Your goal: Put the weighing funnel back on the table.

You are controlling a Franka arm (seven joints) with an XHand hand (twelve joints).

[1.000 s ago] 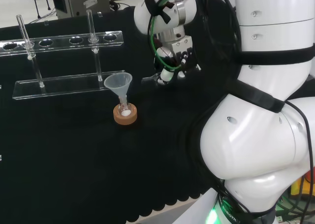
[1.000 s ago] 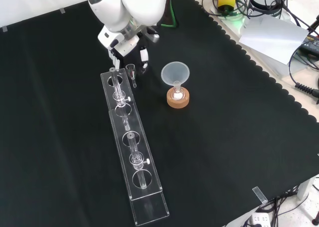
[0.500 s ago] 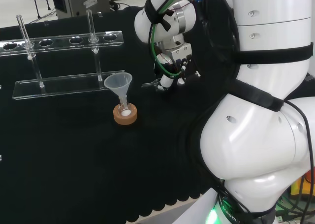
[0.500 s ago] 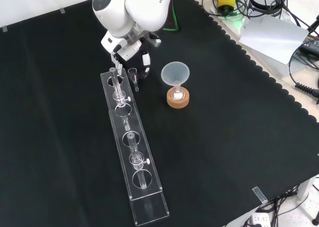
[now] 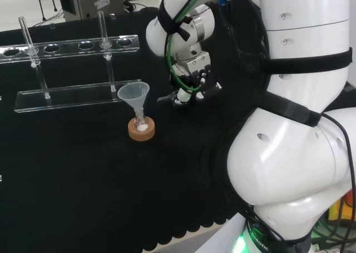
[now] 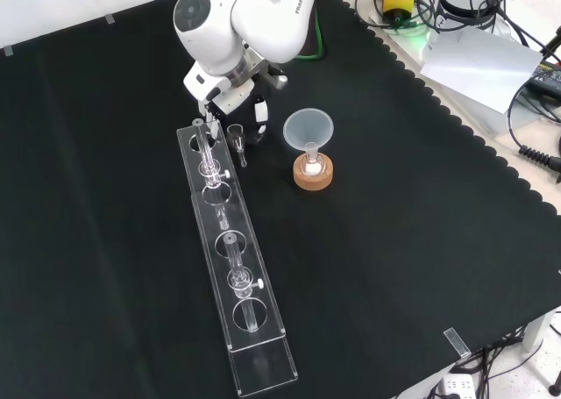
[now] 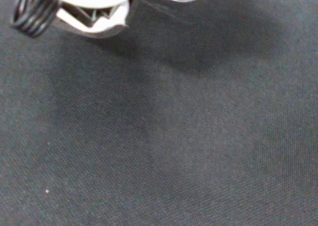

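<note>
- Position change: the black and white robot hand (image 5: pixel 192 82) sits further left and lower in the head view than a second ago, closer to the big clear cone-shaped funnel (image 5: pixel 133 92). In the front view it has come down the picture, toward the camera.
- The small clear scoop-shaped weighing funnel (image 6: pixel 237 140) moved with it. The hand's fingers are curled and pinch its upper end; the stem points away from the hand.
- The weighing funnel is just beside the far end of the long clear plastic tube rack (image 6: pixel 230 267) in the front view, between the rack and the funnel.
- The funnel, its small flask (image 6: pixel 311 163), the round cork ring (image 6: pixel 313 176) and the rack are all where they were.
- Cannot tell whether the stem tip touches the black cloth (image 6: pixel 421 241) or hangs just above it.
- In the head view the weighing funnel is a faint sliver poking out of the fingers toward the funnel. The hand itself hides where the fingers grip it.
- In the wrist view a blurred white part of the hand and a clear rim of the weighing funnel are cut off at the frame edge, with shadowed cloth close beyond.
</note>
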